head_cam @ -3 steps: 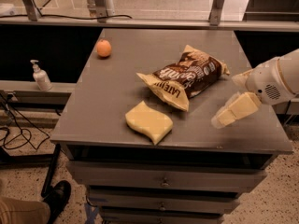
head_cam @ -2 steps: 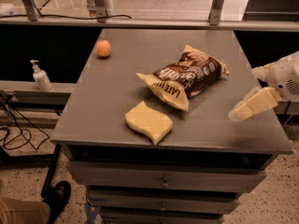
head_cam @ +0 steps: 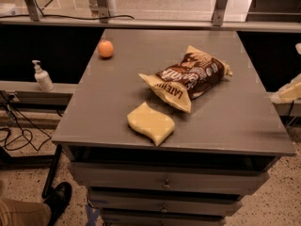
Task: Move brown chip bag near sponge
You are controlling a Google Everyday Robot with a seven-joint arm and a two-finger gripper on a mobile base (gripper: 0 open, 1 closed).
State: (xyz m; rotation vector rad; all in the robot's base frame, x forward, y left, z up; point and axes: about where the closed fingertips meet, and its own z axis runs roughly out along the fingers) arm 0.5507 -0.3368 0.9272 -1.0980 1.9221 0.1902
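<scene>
Sitting mid-top on the grey metal drawer cabinet [head_cam: 235,126]: crinkly dark-brown and tan foil chip bag [head_cam: 190,76], well left of the pale cream gripper [head_cam: 290,91], no contact. Flat pale-yellow wavy-edged sponge [head_cam: 150,123] lies just near-left of the bag. Gripper hangs past the cabinet's right edge, mostly cut off by the frame; it's open.

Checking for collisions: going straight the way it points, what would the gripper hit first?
Probably the table, near its right edge: the gripper, at the picture's right border, points down and left toward it. Depth is unclear, so this is a guess.
</scene>
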